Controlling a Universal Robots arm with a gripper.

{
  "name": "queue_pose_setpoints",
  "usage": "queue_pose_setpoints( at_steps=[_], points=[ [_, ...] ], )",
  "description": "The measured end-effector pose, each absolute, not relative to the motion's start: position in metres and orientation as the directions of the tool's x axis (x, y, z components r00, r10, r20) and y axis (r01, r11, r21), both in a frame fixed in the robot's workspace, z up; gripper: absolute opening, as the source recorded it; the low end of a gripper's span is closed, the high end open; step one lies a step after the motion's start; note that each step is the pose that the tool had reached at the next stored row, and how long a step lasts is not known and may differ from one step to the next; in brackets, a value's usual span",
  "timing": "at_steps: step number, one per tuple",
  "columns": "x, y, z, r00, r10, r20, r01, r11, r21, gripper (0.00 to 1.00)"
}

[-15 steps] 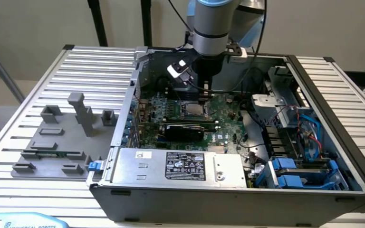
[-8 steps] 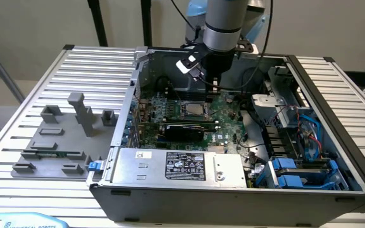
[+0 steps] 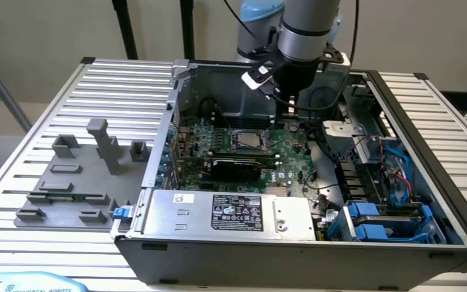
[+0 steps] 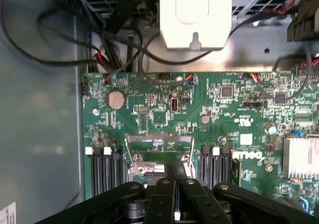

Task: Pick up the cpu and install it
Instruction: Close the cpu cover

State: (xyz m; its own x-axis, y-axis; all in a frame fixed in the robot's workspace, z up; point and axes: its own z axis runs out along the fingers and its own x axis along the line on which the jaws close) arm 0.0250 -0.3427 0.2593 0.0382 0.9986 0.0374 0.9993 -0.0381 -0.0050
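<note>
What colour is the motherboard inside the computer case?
The motherboard is green; the wrist view shows it best.

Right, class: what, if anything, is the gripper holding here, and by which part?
Nothing that shows. The gripper is shut, with nothing between its fingers, above the motherboard. The cpu appears to sit in the socket, apart from it.

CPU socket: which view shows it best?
Exterior view: the CPU socket shows whole and unobstructed on the motherboard. The wrist view shows its metal frame, partly hidden behind the gripper.
</note>
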Motion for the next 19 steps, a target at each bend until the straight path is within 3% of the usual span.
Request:
queue_pose_setpoints(
  at_steps=[19],
  points=[
    [0.080,-0.345,0.250,0.038,0.998,0.046,0.999,-0.037,-0.026,0.11]
  ],
)
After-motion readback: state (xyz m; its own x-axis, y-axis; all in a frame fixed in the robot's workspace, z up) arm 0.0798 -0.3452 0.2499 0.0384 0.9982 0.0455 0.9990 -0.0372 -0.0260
